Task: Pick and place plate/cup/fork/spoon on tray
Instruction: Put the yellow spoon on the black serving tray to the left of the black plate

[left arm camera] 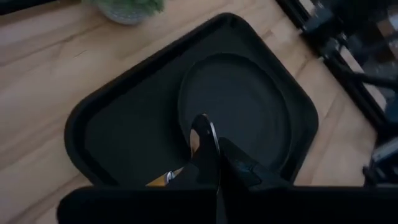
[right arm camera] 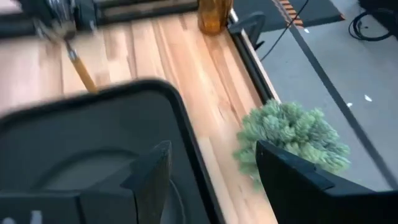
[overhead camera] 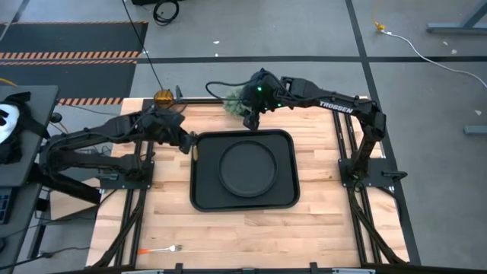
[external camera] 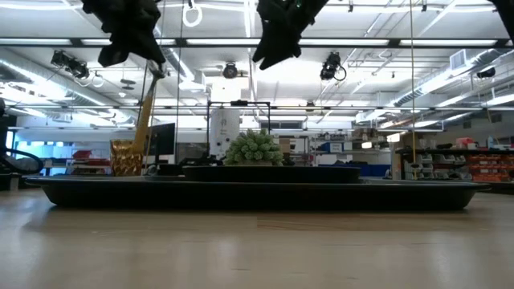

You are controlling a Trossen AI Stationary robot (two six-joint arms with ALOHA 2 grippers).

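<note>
— Well, where does everything sit, biggest first?

— On the pale wooden table (overhead camera: 228,236) lies the large black rectangular tray (overhead camera: 204,194), and the round matte black plate (overhead camera: 247,167) rests inside it, about centred. The fuzzy green ball plant (overhead camera: 232,97) stands at the far edge, the small amber translucent cup (overhead camera: 163,97) near the far left corner.

— And your claws?

— My left gripper (left arm camera: 211,146) hangs over the tray's left rim, pinching a slim utensil with a golden handle (external camera: 146,112). My right gripper (right arm camera: 214,165) hovers above the tray's far rim beside the plant, fingers spread, holding nothing.
</note>
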